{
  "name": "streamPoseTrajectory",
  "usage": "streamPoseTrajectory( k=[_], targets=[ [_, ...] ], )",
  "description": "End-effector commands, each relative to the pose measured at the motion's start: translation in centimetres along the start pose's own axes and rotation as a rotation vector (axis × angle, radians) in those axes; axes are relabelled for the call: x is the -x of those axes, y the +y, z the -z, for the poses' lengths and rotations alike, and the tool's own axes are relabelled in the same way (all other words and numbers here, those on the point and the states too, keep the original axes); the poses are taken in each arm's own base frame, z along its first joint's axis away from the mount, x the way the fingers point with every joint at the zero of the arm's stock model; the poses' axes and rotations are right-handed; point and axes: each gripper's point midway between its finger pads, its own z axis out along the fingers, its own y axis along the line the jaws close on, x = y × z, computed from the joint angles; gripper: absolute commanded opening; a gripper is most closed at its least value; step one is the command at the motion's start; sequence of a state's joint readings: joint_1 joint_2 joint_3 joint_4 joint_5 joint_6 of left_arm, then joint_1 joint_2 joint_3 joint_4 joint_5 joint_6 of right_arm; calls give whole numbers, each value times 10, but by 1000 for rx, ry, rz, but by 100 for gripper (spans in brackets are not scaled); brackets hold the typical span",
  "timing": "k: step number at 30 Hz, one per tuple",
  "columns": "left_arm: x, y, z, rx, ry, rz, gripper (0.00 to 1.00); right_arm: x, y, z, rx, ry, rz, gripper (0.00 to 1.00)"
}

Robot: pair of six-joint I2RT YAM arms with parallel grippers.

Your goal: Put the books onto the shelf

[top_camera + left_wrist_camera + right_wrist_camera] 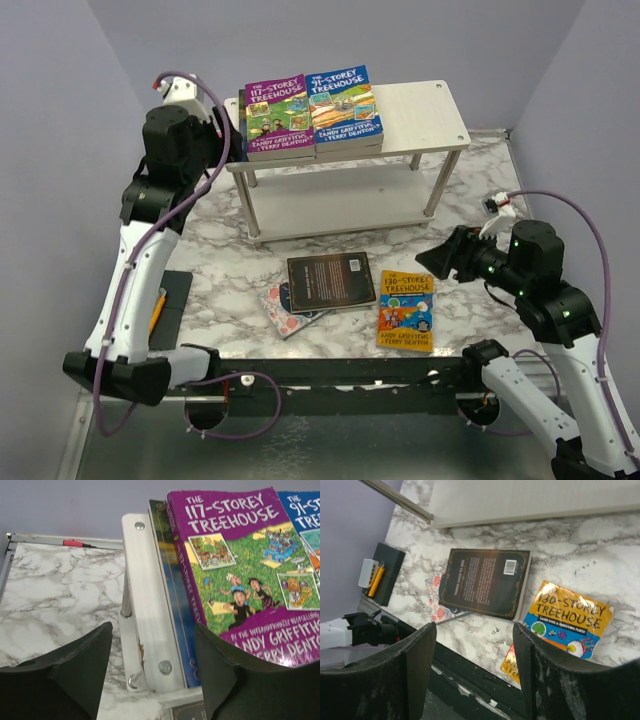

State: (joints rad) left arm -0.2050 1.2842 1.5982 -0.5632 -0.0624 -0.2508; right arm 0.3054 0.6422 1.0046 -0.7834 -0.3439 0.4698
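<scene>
**Both grippers parted and empty; 2 Treehouse books on the shelf's top tier, 3 books on the table.**

The left gripper (152,635) hovers at the left end of the shelf (425,125), jaws spread wide with nothing between them. On the left half of the top tier the purple book (277,118) lies flat on a lower book (176,620), and the blue book (343,108) touches its right edge. On the marble table (480,190) in front of the shelf, the pink floral book (283,312) lies partly under the dark brown book (330,280). The orange book (407,312) lies just to the right, apart from it. The right gripper (474,627) hangs above the table just right of the orange book, jaws equally wide, gripping nothing.
</scene>
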Motion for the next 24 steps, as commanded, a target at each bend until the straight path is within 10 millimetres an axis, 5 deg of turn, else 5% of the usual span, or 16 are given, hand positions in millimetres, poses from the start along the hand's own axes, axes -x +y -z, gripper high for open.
streamPoseTrajectory(
  k=[1,7,16,24],
  targets=[
    [-19,-1,28,-37,4,20,72,-27,-29,-4,-105,63,-27,69],
    [-56,-6,72,-120,21,50,83,-63,-42,-13,-105,140,-81,77],
    [-108,-21,122,-266,80,171,84,-105,-44,-43,-8,235,-236,81],
    [-160,-29,137,-332,179,323,85,-119,-54,-76,14,272,-309,81]
  ],
)
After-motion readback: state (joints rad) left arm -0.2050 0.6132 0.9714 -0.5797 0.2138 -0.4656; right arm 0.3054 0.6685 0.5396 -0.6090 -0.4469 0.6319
